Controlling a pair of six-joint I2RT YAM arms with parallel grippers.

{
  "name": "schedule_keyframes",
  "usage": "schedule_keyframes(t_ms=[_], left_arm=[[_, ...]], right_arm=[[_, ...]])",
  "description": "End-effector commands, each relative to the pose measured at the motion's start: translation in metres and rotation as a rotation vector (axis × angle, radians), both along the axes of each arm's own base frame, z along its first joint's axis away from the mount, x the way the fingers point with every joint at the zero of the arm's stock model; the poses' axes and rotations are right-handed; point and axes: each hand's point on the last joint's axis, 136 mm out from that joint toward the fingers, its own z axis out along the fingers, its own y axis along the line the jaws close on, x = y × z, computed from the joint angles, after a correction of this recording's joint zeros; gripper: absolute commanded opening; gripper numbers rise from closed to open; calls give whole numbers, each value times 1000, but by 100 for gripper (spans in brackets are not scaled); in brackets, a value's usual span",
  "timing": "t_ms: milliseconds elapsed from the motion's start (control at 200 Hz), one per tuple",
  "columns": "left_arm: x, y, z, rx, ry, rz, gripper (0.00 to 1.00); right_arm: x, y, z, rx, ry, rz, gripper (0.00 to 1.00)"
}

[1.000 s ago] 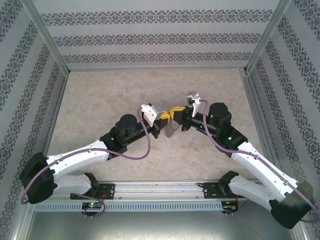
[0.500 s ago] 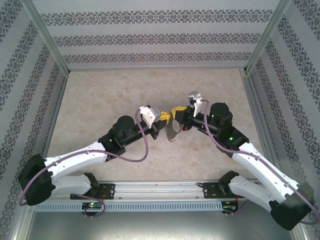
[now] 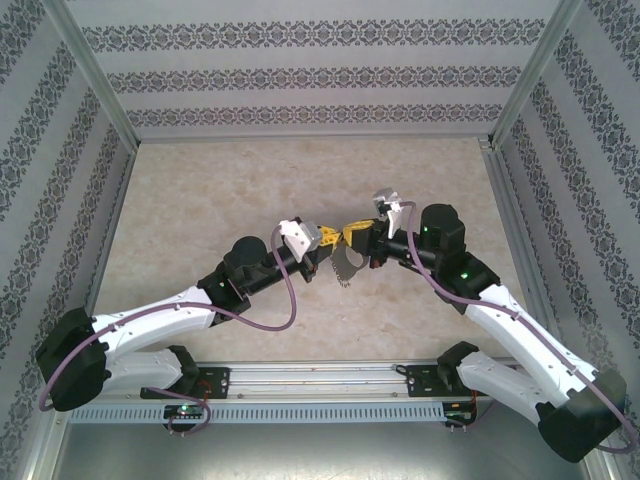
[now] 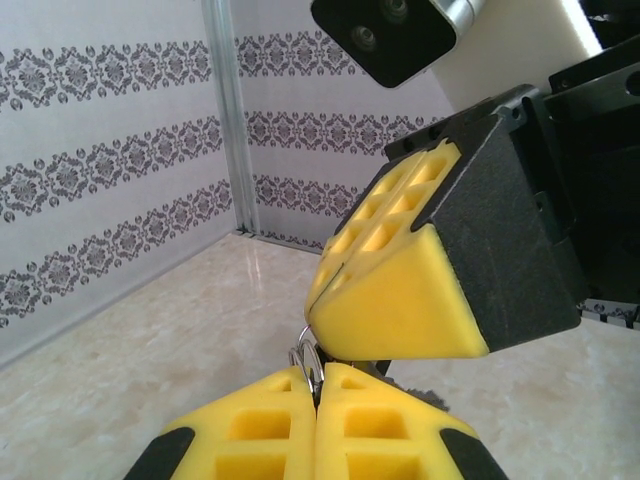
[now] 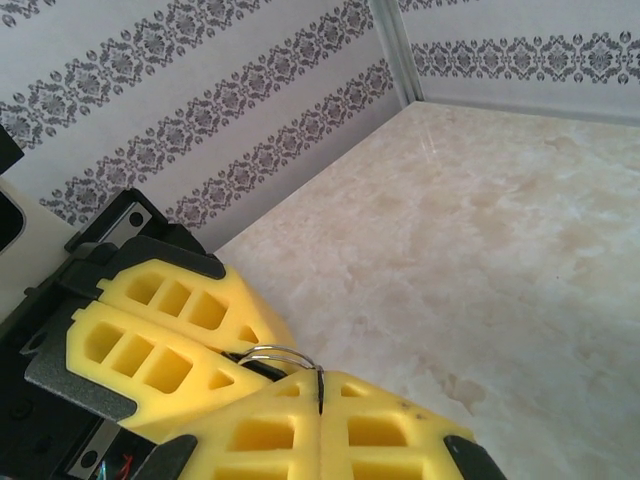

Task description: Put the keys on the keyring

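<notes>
The keyring is a flat grey piece with a bumpy row of little rings along one edge. In the top view it hangs down over the middle of the desk, well away from every edge. It hangs right under the spot where the two claws meet. I cannot tell if its bottom end touches the desk.

The right claw comes in from the right side. Its two yellow fingers are pressed tight together. In the right wrist view, a thin dark bit of metal sits in the crack between the tips of the right claw. That looks like the top of the keyring, so this claw is pinching the keyring.

The left claw comes in from the left side. Its yellow fingers are tight together too. In the left wrist view, a small ring made of silver wire pokes up from between the tips of the left claw. This claw is pinching that small ring.

The two claws are tip to tip, just about touching. The right claw sits just above the small ring in the left wrist view. In the right wrist view, the small ring bends like a tiny bridge from the left claw to the right claw's crack.
</notes>
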Motion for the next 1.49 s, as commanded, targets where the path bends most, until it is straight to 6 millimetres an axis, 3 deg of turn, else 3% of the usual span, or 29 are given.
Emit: schedule_keyframes(t_ms=[0, 115, 185, 275, 490, 769, 969, 1104, 1489], left_arm=[[-5, 1, 38, -84, -120, -4, 0], [-5, 1, 41, -83, -141, -6, 0], [-7, 2, 44, -81, -166, -18, 0], [-8, 3, 47, -79, -182, -35, 0], [-7, 8, 56, -113, -171, -110, 0], [0, 20, 74, -213, -92, -235, 0], [2, 19, 80, -215, -14, -335, 0], [0, 17, 81, -215, 28, -397, 0], [-1, 6, 78, -190, 93, -482, 0]], right_arm=[[-7, -6, 4, -1, -3, 20, 0], [-6, -12, 11, 16, -11, 9, 0], [1, -23, 18, 29, -25, -56, 31], [7, -37, 32, 69, -50, -117, 39], [24, -48, 55, 121, -85, -179, 40], [36, -38, 58, 149, -86, -129, 39], [22, -27, 75, 188, -133, -11, 41], [10, -21, 84, 216, -150, 69, 48], [1, -3, 82, 226, -127, 187, 50]])
